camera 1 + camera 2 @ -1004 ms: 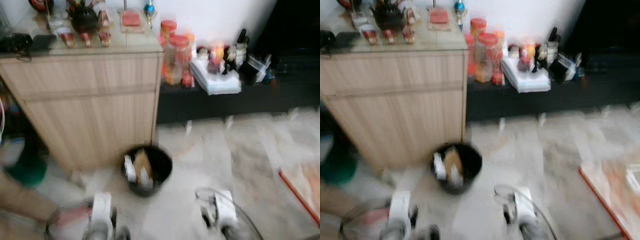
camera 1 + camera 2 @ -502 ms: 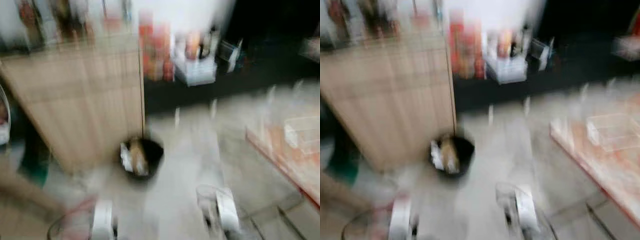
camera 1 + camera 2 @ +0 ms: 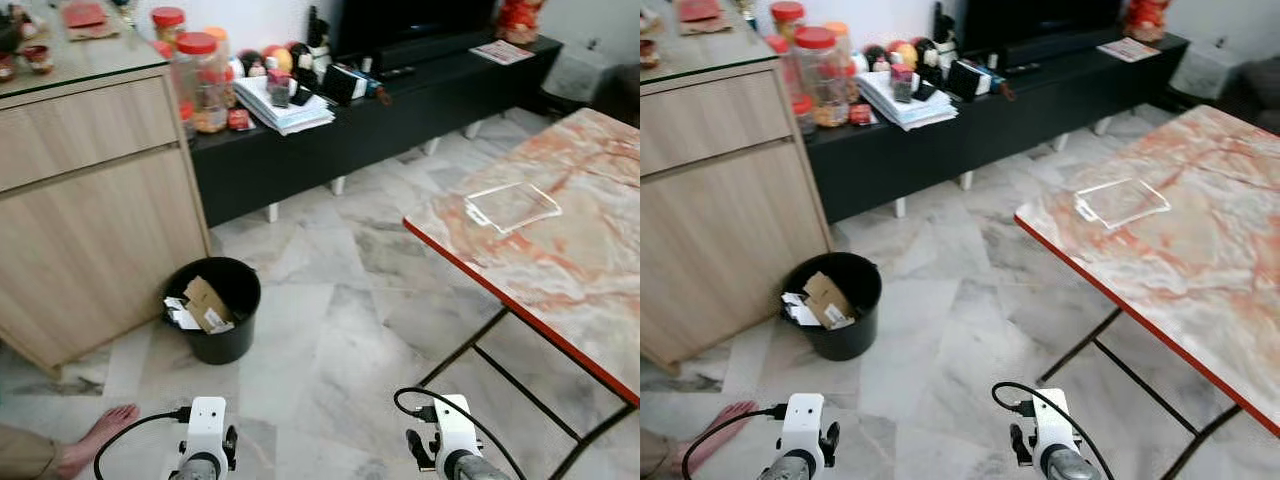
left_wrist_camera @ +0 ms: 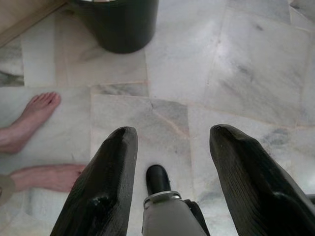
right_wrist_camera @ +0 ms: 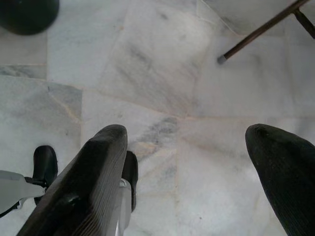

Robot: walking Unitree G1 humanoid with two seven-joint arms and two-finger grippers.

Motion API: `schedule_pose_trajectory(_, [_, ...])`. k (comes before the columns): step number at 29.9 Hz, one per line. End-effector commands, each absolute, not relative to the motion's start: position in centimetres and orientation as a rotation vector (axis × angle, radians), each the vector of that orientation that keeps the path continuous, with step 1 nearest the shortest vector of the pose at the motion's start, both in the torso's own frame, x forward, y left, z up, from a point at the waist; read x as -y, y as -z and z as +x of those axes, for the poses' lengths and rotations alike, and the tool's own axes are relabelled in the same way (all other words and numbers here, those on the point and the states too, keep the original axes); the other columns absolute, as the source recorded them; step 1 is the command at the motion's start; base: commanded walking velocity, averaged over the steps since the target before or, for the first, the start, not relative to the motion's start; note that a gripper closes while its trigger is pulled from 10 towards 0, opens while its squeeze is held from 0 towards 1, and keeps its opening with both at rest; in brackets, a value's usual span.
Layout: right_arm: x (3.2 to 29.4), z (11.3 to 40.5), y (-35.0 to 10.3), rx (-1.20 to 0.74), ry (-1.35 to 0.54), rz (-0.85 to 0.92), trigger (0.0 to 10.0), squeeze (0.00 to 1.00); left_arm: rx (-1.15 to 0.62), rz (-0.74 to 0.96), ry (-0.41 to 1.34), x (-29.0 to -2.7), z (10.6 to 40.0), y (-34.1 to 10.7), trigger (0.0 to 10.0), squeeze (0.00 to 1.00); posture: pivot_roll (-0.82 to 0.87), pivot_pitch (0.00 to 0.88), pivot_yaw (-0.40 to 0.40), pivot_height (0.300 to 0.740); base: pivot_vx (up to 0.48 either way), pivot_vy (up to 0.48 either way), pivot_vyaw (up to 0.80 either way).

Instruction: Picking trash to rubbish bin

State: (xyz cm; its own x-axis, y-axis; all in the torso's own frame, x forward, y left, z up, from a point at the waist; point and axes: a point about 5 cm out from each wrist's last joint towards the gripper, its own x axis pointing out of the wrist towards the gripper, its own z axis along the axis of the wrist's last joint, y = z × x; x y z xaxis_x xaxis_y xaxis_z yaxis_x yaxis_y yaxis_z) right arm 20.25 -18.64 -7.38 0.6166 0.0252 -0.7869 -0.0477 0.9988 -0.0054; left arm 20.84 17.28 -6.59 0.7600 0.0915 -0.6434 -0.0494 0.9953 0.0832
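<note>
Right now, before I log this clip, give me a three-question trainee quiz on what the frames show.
1. True or false: the black bin beside the wooden cabinet already holds cardboard scraps.
2. What lies on the marble table? A) a red cup B) a clear plastic tray C) a folded towel
3. Fill in: both the left gripper and the right gripper hang over the marble floor with fingers ____.

Key: 1 true; 2 B; 3 open.
</note>
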Motion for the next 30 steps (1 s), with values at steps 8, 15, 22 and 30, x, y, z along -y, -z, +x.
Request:
schedule_pose_trajectory(8, [18.8, 20.1, 7.5, -0.925, -0.037, -0.039, 10.0, 0.00, -0.732, 0.071, -0.070, -17.2, 20.4, 6.9, 10.0, 0.00, 0.04, 0.047, -0.097, 0.740, 0.000, 0.457, -0.78])
schedule_pose_trajectory(15, [18.9, 20.0, 7.5, -0.927, -0.029, -0.039, 10.0, 0.00, -0.732, 0.086, -0.071, -17.2, 20.4, 6.9, 10.0, 0.00, 0.04, 0.058, -0.100, 0.740, 0.000, 0.137, -0.78])
schedule_pose_trajectory(22, [18.9, 19.9, 7.6, -0.927, -0.022, -0.039, 10.0, 0.00, -0.715, 0.085, -0.058, -17.1, 20.7, 6.7, 10.0, 0.00, 0.04, 0.062, -0.098, 0.740, 0.000, 0.000, -0.78])
schedule_pose_trajectory(30, [19.0, 21.0, 6.9, -0.868, 0.003, -0.011, 10.0, 0.00, -0.701, 0.105, -0.037, -16.7, 21.1, 6.5, 10.0, 0.00, 0.03, 0.077, -0.073, 0.740, 0.000, 0.000, -0.49])
